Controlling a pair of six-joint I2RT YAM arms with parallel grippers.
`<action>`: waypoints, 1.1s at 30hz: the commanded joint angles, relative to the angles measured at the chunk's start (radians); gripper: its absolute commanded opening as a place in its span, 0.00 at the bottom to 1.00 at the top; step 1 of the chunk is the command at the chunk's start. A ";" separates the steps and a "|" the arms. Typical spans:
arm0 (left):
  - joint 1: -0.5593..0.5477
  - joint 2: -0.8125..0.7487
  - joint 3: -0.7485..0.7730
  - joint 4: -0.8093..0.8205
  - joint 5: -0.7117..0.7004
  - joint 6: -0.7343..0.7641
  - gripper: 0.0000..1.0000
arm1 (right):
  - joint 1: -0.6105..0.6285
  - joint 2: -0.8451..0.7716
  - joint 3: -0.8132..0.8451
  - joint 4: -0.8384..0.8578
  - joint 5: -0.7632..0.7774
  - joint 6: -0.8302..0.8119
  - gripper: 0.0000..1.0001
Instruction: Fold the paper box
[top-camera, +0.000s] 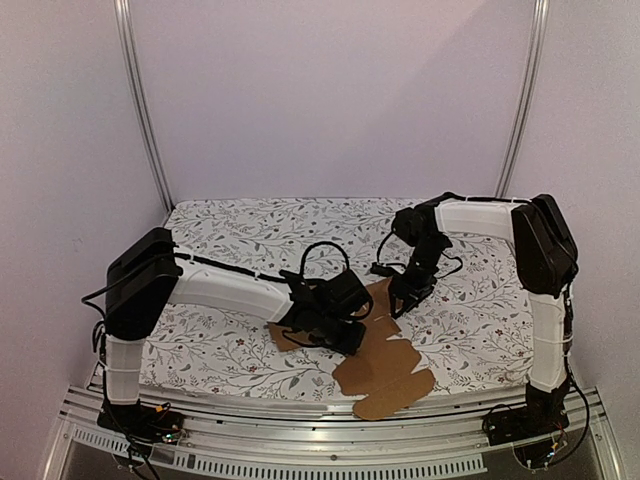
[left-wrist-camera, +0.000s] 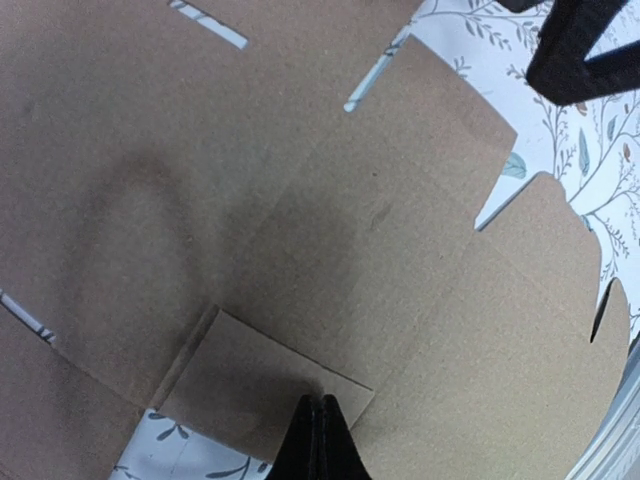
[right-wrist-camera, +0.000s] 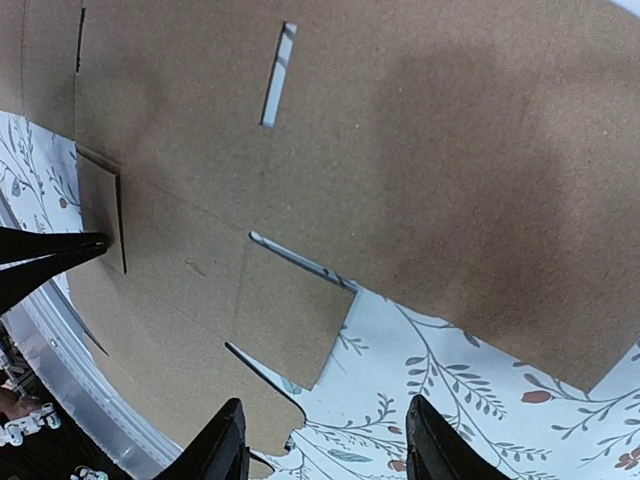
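The paper box (top-camera: 388, 360) is a flat brown die-cut sheet lying on the table, its near end reaching over the front edge. My left gripper (top-camera: 345, 338) is over the sheet's left part. In the left wrist view it (left-wrist-camera: 322, 425) is shut, its tips resting on a small flap (left-wrist-camera: 260, 385) folded over onto the sheet (left-wrist-camera: 330, 200). My right gripper (top-camera: 400, 305) hangs over the sheet's far right edge. In the right wrist view it (right-wrist-camera: 325, 435) is open with only cloth and a flap edge (right-wrist-camera: 300, 320) between its fingers.
A floral cloth (top-camera: 230, 230) covers the table. A metal rail (top-camera: 300, 432) runs along the near edge under the sheet's overhang. White walls and two upright poles (top-camera: 140, 100) enclose the back and sides.
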 joint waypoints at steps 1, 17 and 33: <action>-0.019 0.082 -0.065 -0.086 0.087 -0.022 0.00 | 0.002 0.039 -0.018 0.016 -0.034 0.016 0.53; -0.018 0.099 -0.060 -0.056 0.088 -0.039 0.00 | 0.027 0.098 -0.039 -0.009 -0.298 0.020 0.53; -0.016 0.089 -0.088 -0.045 0.052 -0.046 0.00 | 0.027 0.036 -0.028 -0.030 -0.484 -0.017 0.50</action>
